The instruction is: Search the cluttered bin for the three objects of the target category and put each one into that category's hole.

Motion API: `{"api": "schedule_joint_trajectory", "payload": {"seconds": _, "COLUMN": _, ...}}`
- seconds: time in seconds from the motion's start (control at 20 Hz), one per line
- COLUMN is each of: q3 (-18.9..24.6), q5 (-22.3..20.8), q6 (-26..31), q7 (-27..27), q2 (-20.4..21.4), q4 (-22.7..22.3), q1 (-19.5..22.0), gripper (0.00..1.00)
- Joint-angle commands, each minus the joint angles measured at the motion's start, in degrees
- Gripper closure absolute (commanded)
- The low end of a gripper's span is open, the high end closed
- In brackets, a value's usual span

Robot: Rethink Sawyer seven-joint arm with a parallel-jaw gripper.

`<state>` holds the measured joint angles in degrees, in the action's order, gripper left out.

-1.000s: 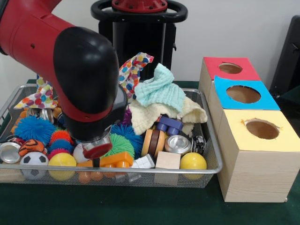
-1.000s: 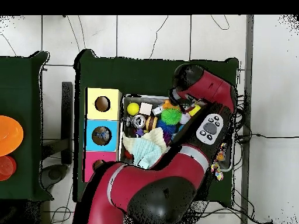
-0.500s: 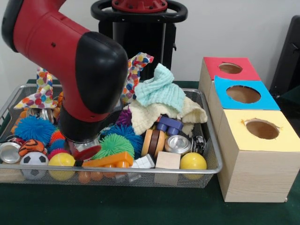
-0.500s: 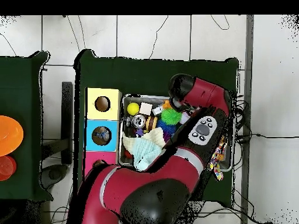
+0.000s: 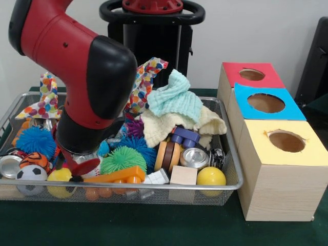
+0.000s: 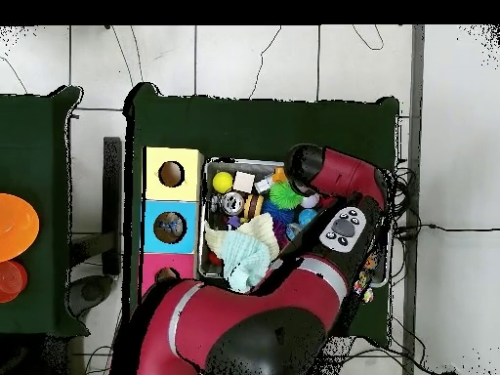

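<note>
Though buried in the wire bin [image 5: 231,177], gripper [image 5: 77,171] state cannot tell; low beside yellow ball [image 5: 60,177]. Probably light, soft, fuzzy, prone to rolling; best pinched across the middle.

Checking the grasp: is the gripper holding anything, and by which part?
Cannot be told: the gripper is down among the toys in the bin, mostly hidden by the arm.

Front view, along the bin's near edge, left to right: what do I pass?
Soccer ball → orange block → wooden cube → yellow ball → yellow-topped box.
</note>
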<state>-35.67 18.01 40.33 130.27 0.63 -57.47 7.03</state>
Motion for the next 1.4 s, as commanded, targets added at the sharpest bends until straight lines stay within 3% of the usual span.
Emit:
{"api": "schedule_joint_trajectory", "payload": {"seconds": 0.05, "q3": 14.5, "q5": -3.0, "q6": -9.6, "q7": -5.0, "q2": 2.4, "q4": -6.6, "q1": 5.2, "gripper": 0.0}}
{"api": "schedule_joint_trajectory", "payload": {"seconds": 0.35, "q3": 13.0, "q5": -3.0, "q6": -2.2, "q7": -3.4, "q2": 9.9, "q4": -8.8, "q1": 4.8, "gripper": 0.0}}
{"api": "schedule_joint_trajectory", "payload": {"seconds": 0.85, "q3": 11.5, "q5": -4.2, "q6": 5.8, "q7": -2.3, "q2": 16.3, "q4": -10.6, "q1": 3.5, "gripper": 0.0}}
{"api": "schedule_joint_trajectory", "payload": {"seconds": 1.1, "q3": 11.8, "q5": -4.7, "q6": 6.4, "q7": -0.2, "q2": 17.9, "q4": -12.4, "q1": 2.3, "gripper": 0.0}}
{"api": "schedule_joint_trajectory", "payload": {"seconds": 1.4, "q3": 11.9, "q5": -4.1, "q6": 2.6, "q7": 4.6, "q2": 17.0, "q4": -15.7, "q1": -0.7, "gripper": 0.0}}
